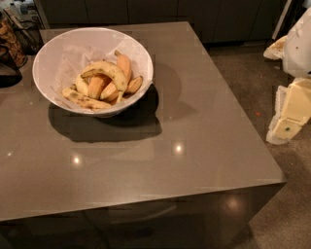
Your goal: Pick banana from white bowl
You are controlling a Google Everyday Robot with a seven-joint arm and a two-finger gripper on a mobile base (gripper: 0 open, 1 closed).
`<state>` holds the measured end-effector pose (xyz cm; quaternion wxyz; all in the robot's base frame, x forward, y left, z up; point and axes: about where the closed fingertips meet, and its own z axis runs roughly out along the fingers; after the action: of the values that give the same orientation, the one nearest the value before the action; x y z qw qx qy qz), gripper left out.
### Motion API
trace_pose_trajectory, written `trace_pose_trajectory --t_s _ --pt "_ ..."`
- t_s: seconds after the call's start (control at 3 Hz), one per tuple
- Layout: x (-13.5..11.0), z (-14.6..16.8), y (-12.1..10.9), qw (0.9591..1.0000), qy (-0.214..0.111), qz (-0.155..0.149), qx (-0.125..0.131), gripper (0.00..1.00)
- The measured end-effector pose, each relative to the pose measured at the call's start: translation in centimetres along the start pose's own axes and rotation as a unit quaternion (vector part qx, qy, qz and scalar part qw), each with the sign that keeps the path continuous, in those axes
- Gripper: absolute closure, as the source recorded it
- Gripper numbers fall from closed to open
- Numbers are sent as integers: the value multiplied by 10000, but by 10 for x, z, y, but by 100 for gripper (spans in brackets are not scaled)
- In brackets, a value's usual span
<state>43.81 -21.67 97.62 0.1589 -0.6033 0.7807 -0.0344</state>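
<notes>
Tool point(287, 116) sits at the far right edge of the view, cream and white, off the worktop point(194, 126) and over the speckled floor point(243, 82). It's wide open. It's well apart from the white bowl point(48, 63).

Worktop is glossy grey-brown with a few lamp glints on it. Bowl stands upright near the worktop's far left corner and throws a dark shadow on the near side.

Your banana point(109, 69) lies on top of the pile inside the bowl. It is strongly arched, pale yellow with brown specks, and its thin stem points down toward the near rim. Under it, orange bananas point(124, 64) lean toward the bowl's far right wall. A flatter spotted banana point(85, 101) lies along the near wall, below the rest.

Dark wire basket point(26, 31) is just beside the bowl, at the far left. Dark cabinets point(146, 9) run along the back.
</notes>
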Motion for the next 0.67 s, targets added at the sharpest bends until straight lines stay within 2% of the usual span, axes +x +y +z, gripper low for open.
trace_pose_trajectory --t_s 0.33,0.67 --pt "0 0 0 10000 0 0 -1 0" --pt "-27 0 -8 9996 139 -102 -242 0"
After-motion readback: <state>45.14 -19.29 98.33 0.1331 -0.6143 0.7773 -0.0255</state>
